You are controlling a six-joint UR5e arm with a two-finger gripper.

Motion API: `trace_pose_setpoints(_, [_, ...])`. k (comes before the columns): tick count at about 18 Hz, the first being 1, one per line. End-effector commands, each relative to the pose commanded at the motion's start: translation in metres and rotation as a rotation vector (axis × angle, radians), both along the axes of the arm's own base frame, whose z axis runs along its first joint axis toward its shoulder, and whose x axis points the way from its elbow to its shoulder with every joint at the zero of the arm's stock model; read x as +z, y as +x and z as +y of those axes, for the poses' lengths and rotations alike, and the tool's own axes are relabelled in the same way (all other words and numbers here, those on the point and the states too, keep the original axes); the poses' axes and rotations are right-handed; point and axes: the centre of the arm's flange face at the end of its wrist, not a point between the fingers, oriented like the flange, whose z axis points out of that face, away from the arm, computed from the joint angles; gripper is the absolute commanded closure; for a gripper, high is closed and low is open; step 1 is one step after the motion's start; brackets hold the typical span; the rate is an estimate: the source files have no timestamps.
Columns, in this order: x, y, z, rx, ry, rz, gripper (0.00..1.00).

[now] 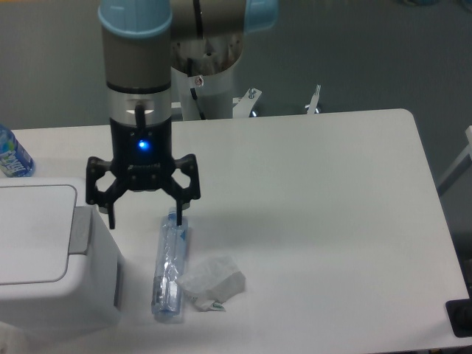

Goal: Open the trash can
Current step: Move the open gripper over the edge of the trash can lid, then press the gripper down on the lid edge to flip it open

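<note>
The gripper (144,220) hangs in the left half of the frame with its two black fingers spread wide and nothing between them. One fingertip (112,219) points down just beside the right edge of the trash can's lid, close to the grey tab (80,230); whether it touches the bin cannot be told from this angle. The other fingertip (179,219) sits over the top end of a plastic bottle (169,270) lying on its side on the table (317,221). Above the fingers, the black gripper body shows a lit blue light, and the arm (136,66) rises straight up from it as a grey and silver column with a light blue cap at the top of the frame.

The trash can (44,258) fills the lower left corner, a white boxy bin with its flat lid closed. It lies left of and below the gripper. Just right of the lying bottle rests a crumpled white wrapper (212,280). At the far left edge, above the bin, part of a second bottle (11,153) with a blue label stands on the table.
</note>
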Motion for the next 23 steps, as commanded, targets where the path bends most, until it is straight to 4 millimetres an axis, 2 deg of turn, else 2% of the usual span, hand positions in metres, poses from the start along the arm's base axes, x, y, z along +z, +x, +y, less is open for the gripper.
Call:
trace_pose_setpoints(3, [-0.004,0.008,0.005,-0.015,-0.005,-0.003,0.00])
trace_pose_setpoints(23, [-0.018,0.018,0.014,-0.031,-0.032,-0.005,0.00])
